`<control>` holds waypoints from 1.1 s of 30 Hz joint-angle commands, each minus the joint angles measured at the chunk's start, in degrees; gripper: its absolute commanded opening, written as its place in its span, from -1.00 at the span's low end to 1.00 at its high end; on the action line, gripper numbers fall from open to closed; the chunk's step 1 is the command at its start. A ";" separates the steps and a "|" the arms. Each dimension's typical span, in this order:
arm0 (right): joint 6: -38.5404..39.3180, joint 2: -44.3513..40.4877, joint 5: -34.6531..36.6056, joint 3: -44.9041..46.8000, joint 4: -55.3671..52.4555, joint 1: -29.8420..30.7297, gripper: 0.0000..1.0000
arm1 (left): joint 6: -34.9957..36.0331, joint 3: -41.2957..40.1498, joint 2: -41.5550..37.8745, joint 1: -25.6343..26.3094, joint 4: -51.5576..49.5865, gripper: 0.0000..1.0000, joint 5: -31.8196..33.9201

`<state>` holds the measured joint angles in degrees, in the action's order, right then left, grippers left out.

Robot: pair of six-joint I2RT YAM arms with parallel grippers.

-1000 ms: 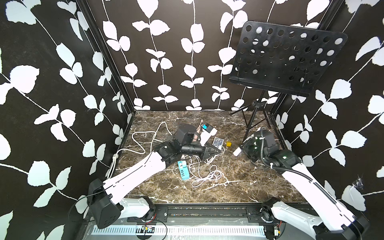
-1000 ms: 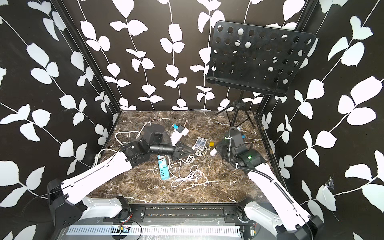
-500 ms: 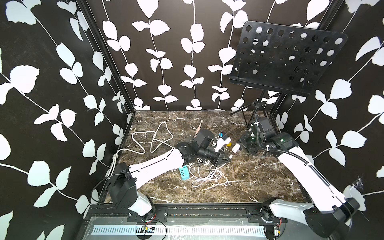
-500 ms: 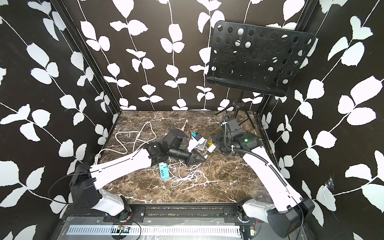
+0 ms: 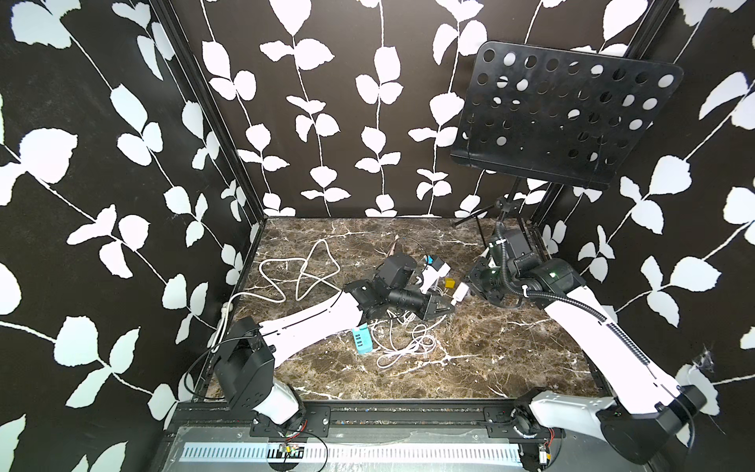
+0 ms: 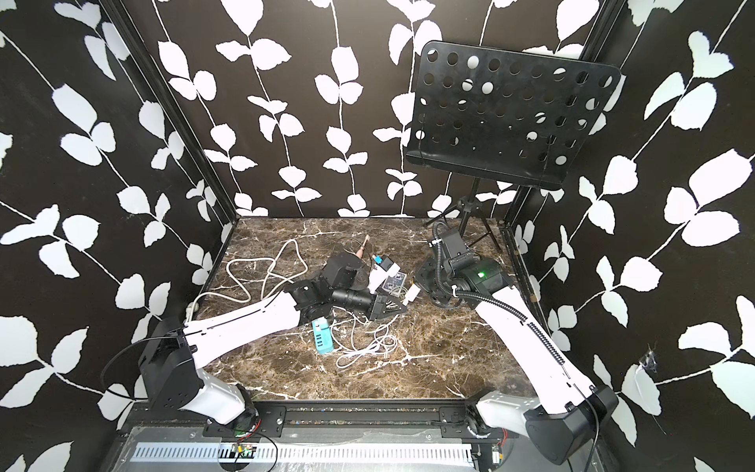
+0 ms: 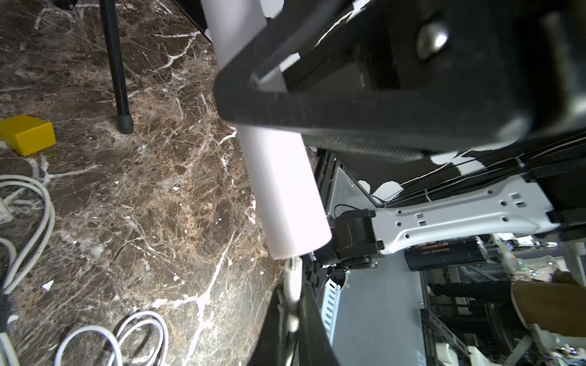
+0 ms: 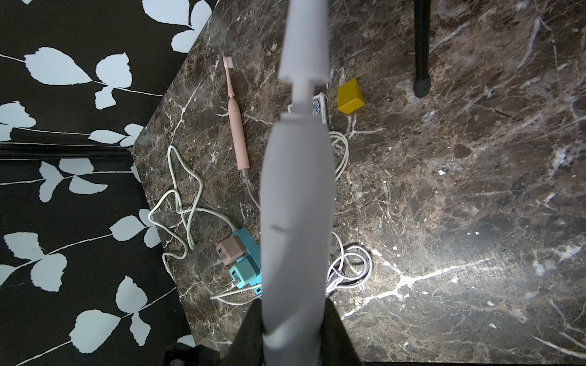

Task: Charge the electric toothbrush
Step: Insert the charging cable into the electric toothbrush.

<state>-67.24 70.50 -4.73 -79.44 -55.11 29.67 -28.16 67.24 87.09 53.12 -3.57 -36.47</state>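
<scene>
Electric toothbrush (image 8: 296, 206), white and slim, is held clear of the tabletop (image 5: 490, 359) by the right fingers (image 8: 245, 336), which are closed around its body. It is carried right of the tabletop's middle, short of the right edge. Over the last second both arms have been brought together from well apart. The left fingers (image 7: 269, 336), pinched shut on the white cable connector (image 7: 293, 275), are now set right at the toothbrush's base. In the left wrist view the connector's tip is seen touching that base, but whether it is seated in the port cannot be told. The approach is judged finished and the insertion itself to be in hand. A short push along the handle's axis would be called for, with both grips kept steady. (A pink toothbrush (image 8: 236, 126) is left lying near the far edge, a cable at its own base.) With slight misalignment the connector could skid off.
</scene>
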 commanded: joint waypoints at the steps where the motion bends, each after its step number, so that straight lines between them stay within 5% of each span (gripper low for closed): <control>1: 0.79 -0.12 1.41 -0.04 0.00 0.61 -0.74 | -1.89 -1.67 -1.40 -0.74 4.30 -1.00 -0.93; 33: 2.93 -6.82 3.06 10.05 11.78 6.69 -0.81 | -8.98 -2.64 -1.08 -3.55 12.50 -1.00 -1.84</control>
<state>-65.36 64.66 0.27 -70.57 -42.63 34.02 -37.06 63.96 87.09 50.46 3.14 -41.23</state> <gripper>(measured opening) 0.240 0.076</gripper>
